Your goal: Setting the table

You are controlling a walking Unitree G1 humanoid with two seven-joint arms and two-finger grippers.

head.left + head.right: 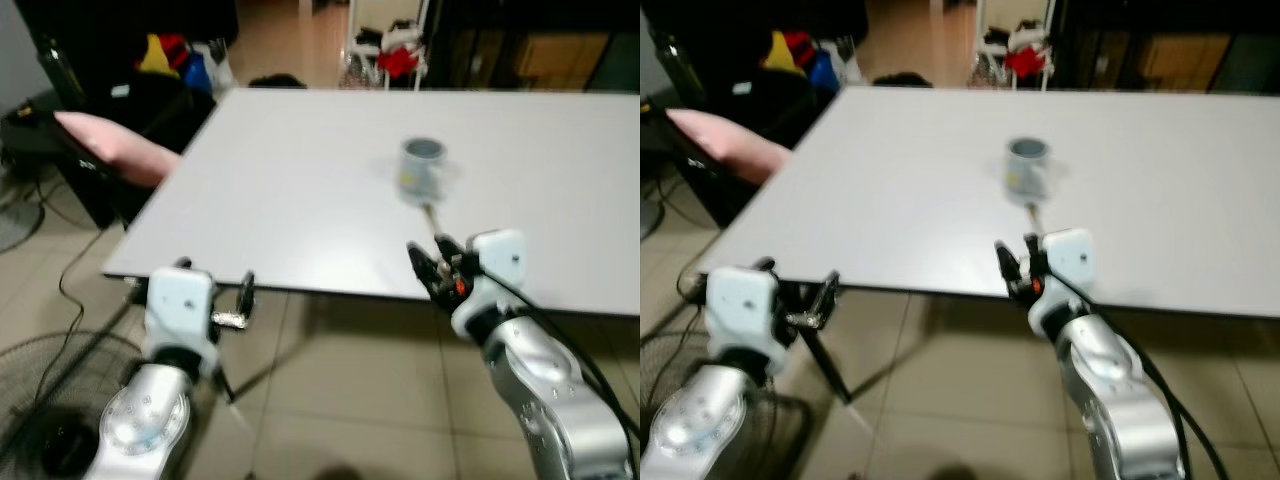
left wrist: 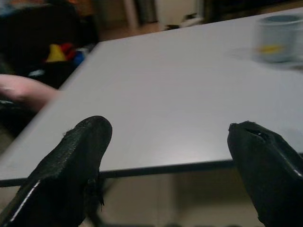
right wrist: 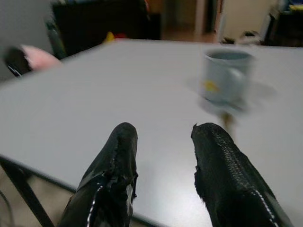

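- Left eye view: grey mug [image 1: 422,168] stands upright on the white desk [image 1: 300,190], around mid-desk, at 12 o'clock from the right hand [image 1: 437,262] and well apart from it. A thin pale thing [image 1: 432,216], maybe a spoon, lies on the desk between mug and hand; too blurred to be sure. Right hand sits at the near desk edge, fingers slightly parted, holding nothing.
- Right eye view: left hand [image 1: 790,300] hangs just off the near corner of the desk at about 7 o'clock from the mug, wide open, empty. A pink cushion-like shape [image 1: 725,143] lies past the desk's left edge at 9 o'clock.
- Left wrist view: both black fingers [image 2: 80,156] spread far apart, desk edge between them, mug at the right edge of the view.
- Right wrist view: shows detail more clearly than the head views: a yellow mark on the mug's side and a handle facing the camera's side. Gap between the fingers [image 3: 118,161] is narrow, nothing in it.
- Handling, my read: mug looks rigid, light if empty, glazed so slippery, breakable if dropped. Best grip across the body or rim wall; the handle is likely too small for these fingers.
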